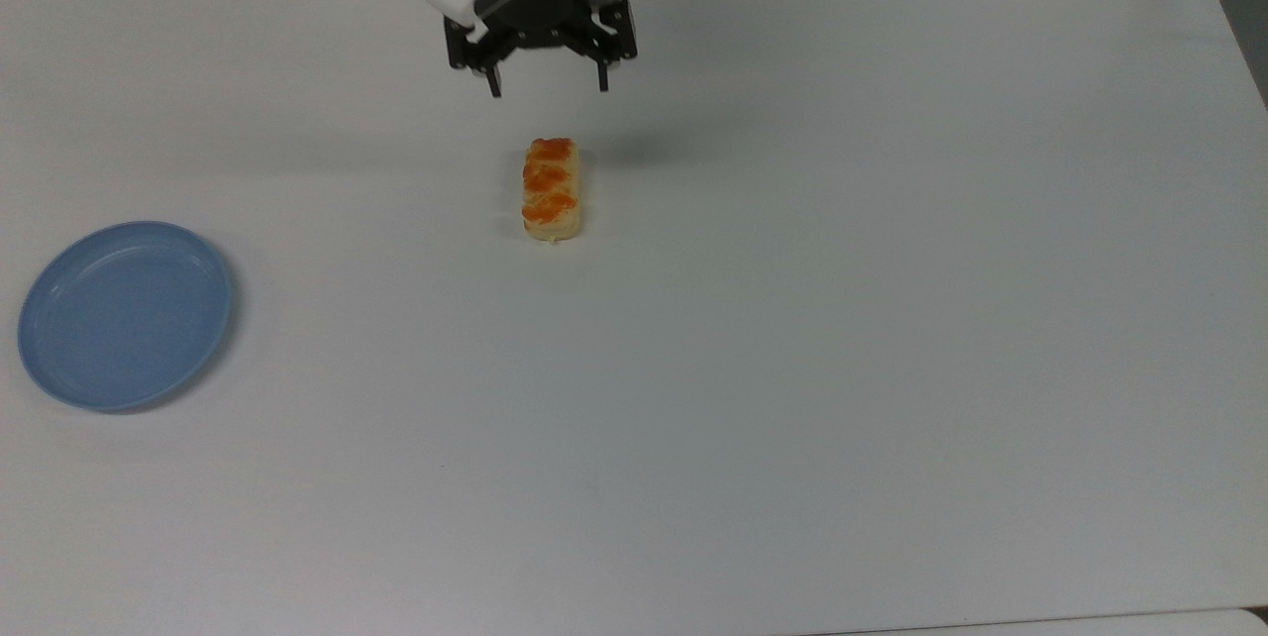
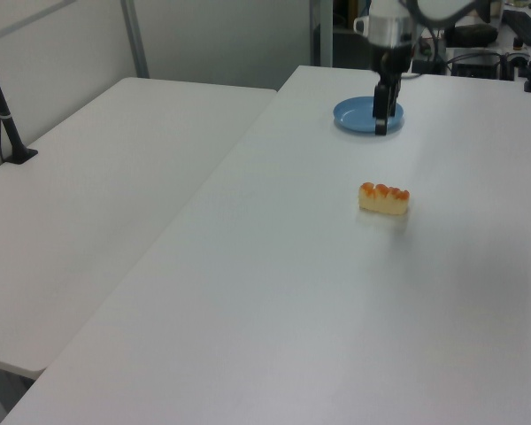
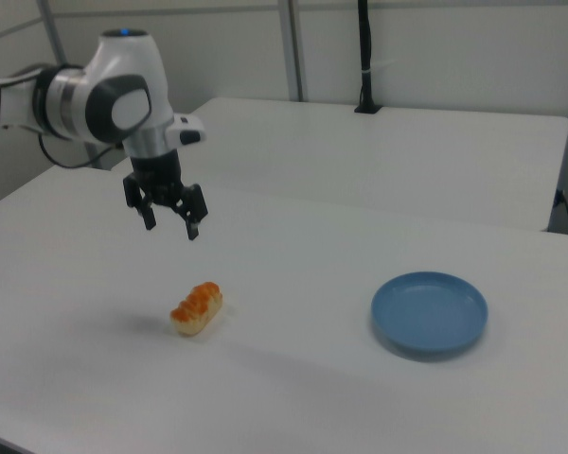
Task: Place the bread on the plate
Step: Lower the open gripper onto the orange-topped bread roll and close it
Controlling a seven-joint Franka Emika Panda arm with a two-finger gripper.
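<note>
the gripper [image 1: 548, 84] is hanging above the white surface [image 1: 792, 319] with its two fingers spread wide apart and pointing down, holding nothing. in the top view it is sitting near the surface's far edge, just beyond the bread [image 1: 551, 189] and clear of it. the bread is lying flat near the middle of the surface, its long axis running toward the far edge in the top view, orange patches facing up. the plate [image 1: 125, 315] is resting upright and bare near the top view's left edge of the surface, well apart from the bread. in the right view the gripper [image 3: 169, 223] is hovering above the bread [image 3: 197, 308], with the plate [image 3: 430, 313] toward the right view's right.
</note>
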